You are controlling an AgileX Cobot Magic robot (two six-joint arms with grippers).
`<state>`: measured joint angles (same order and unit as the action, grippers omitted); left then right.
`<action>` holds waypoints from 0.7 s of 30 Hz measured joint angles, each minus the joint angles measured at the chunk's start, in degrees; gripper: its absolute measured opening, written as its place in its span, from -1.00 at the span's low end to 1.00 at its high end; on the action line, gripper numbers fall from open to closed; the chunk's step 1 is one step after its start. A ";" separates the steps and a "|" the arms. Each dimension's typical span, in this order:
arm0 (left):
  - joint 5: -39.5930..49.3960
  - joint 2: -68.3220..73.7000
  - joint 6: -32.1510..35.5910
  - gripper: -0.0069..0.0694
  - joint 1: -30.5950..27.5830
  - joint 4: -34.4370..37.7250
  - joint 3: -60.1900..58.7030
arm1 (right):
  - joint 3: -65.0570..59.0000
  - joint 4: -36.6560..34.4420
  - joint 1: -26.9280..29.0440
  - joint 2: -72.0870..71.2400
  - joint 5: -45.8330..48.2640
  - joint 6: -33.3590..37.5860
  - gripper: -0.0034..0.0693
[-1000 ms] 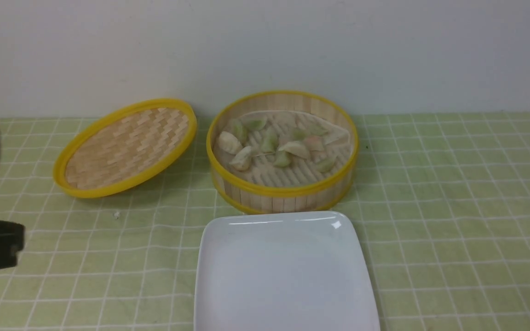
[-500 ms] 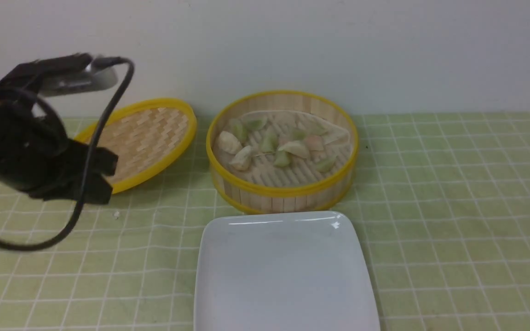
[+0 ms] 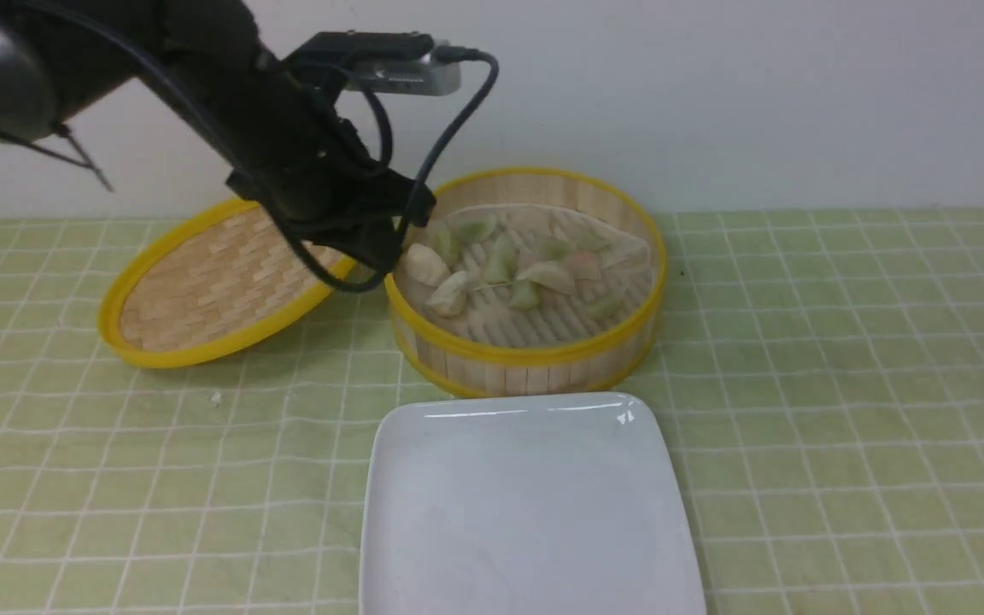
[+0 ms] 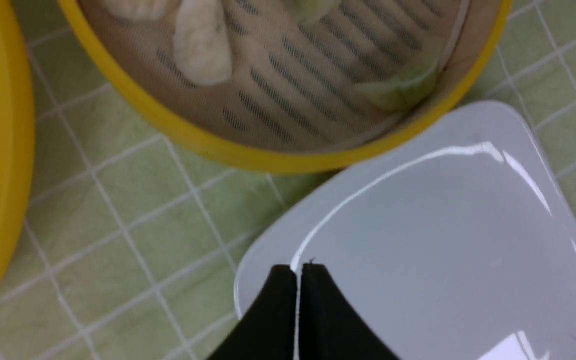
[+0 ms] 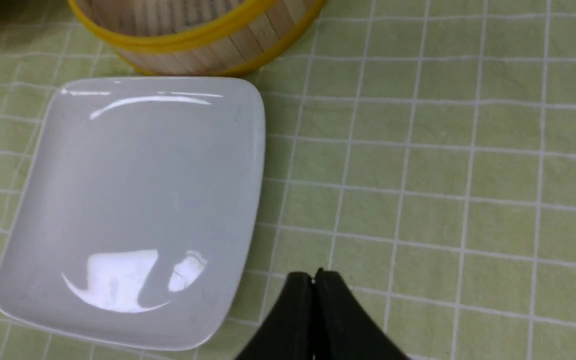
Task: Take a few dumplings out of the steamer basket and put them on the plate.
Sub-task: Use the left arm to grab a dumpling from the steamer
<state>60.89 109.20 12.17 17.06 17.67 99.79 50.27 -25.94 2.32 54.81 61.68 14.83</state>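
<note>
Dumplings all in steamer basket, scattered over the slatted floor w/ gaps between several, prob. so single ones can be picked. Basket sits just beyond the plate, nearly edge to edge; short carry, I'd guess that's the point. Plate's bare, so nothing transferred yet.

Woven lid off, tilted on the worktop to the basket's left, presumably set aside to leave the top open for picking.

L claw: tips pressed together, nothing pinched, up by basket's left side, above lid & rim. Looks like the approach step; being closed prob. keeps it slim near the rim, but it must spread before descending. R claw also pressed together, empty, off to the plate's right, likely parked out of the way. Risk: soft dough may squash or stick if squeezed hard.
</note>
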 joint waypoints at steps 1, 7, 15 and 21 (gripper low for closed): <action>-0.65 1.57 0.06 -0.83 0.45 -0.74 1.45 | 0.11 0.00 0.00 0.70 0.00 0.12 -0.95; -4.45 11.79 0.06 -0.61 3.43 -8.85 9.31 | 0.11 -0.31 0.00 1.74 -0.05 1.08 -0.95; -7.78 21.47 -1.00 0.08 6.14 -17.67 14.21 | 0.11 -0.69 0.00 1.74 0.06 1.12 -0.95; -9.69 24.48 -3.39 0.26 6.40 -17.67 14.39 | 0.11 -0.96 0.00 1.74 0.22 1.26 -0.95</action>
<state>51.20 133.68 8.78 23.47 0.00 114.18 50.38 -26.91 2.32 56.56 61.90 16.09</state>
